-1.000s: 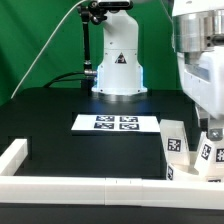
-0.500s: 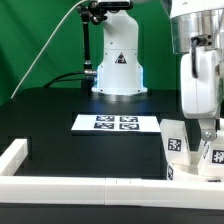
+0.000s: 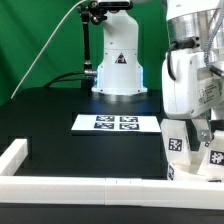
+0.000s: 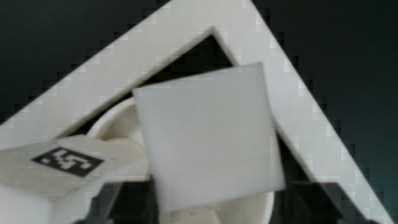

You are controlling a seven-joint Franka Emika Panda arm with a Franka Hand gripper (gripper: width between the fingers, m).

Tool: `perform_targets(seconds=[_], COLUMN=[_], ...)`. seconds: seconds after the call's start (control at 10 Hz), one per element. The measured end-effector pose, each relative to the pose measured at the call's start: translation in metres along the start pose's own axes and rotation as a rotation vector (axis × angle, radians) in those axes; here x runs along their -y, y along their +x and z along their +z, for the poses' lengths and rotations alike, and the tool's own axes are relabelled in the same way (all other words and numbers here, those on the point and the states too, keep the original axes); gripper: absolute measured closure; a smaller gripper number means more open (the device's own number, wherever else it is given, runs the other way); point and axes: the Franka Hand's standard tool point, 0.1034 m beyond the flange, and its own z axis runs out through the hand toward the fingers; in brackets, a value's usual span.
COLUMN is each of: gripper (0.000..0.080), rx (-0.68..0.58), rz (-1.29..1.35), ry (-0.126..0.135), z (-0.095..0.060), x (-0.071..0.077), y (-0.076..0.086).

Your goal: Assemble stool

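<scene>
1. white plastic stool point(image 3: 190, 150) parts clustered at the exterior view's right, against the border rail point(image 3: 90, 185);
2. gripper point(image 3: 203, 130) clenched on a leg point(image 4: 205, 140);
3. step: seating leg; next: let go of it.

1 marker board point(image 3: 117, 123) lies flat on the table point(image 3: 60, 120), bearing 4 square tags. 1 long white border rail point(image 3: 70, 184) runs along the table's near edge. at least 2 tagged white stool parts point(image 3: 178, 141) show (partly hidden by the arm, so the full count is unclear).
</scene>
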Motion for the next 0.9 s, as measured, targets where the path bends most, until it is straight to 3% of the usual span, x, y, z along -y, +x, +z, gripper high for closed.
perform_targets(seconds=[0.2,0.5,0.6,0.7,0.8,0.9], gripper=[0.0463,0.0463,0.0375,0.0231,0.0169,0.0169], rx=[0.017,0.032,0.030,0.029,0.026,0.041], rz=[0.010,0.007,-0.016,-0.021,-0.065,-0.068], ry=[0.021,0.017,0.017,0.015,-0.010,-0.004], z=[0.001,0.002,0.003,0.003,-0.002,-0.010], x=[-0.007,-0.011,-0.011,-0.011,-0.011,-0.009], y=[-0.007,-0.010,-0.009,-0.010,-0.015,-0.023])
